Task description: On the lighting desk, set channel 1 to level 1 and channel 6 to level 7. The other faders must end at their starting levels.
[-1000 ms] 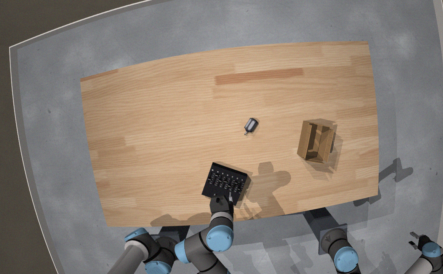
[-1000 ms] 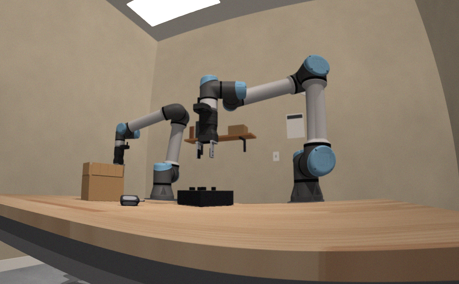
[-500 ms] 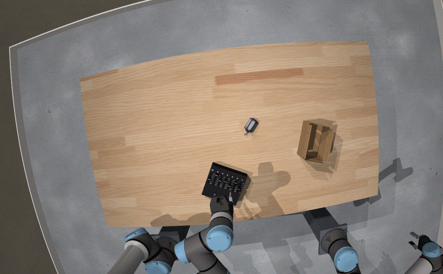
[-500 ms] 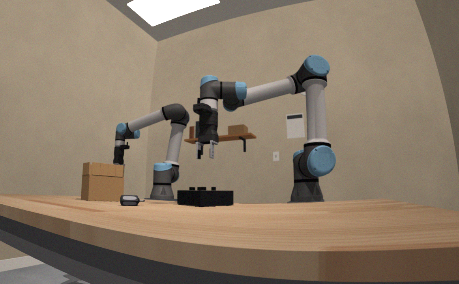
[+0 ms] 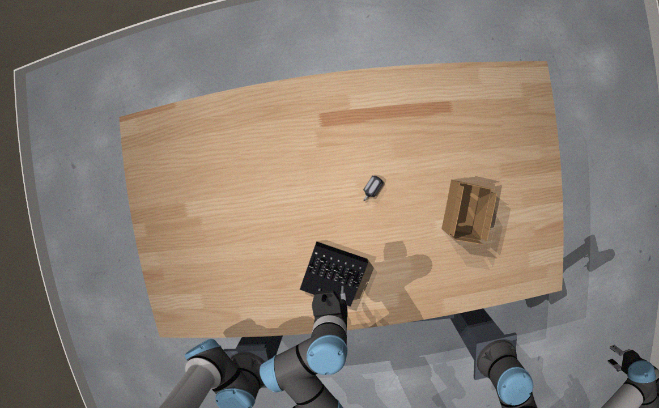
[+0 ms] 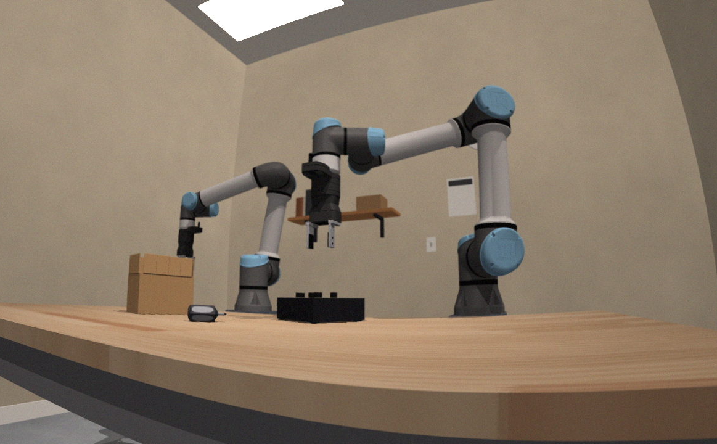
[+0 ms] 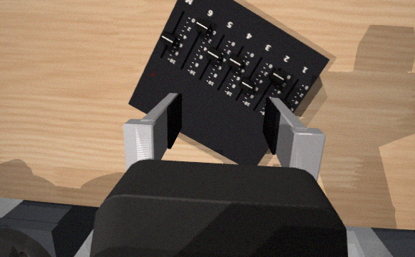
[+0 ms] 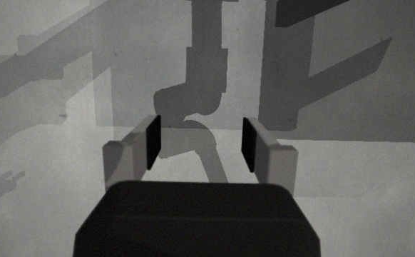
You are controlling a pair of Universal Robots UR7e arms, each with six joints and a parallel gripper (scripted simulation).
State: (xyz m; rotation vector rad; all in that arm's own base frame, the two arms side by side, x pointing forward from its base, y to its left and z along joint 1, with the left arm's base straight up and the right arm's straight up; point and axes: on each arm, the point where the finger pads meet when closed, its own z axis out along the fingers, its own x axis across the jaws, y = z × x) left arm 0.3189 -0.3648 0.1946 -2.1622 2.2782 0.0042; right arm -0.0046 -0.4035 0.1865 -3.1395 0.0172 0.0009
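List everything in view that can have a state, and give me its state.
Left gripper: open, nothing held
Right gripper: open, nothing held
Channel 6 fader: near 0
Channel 1 fader: knob hidden, cannot tell
Lighting desk: flat on the table
Cardboard box: upright, top open
Screwdriver: lying down
Ceiling light: lit
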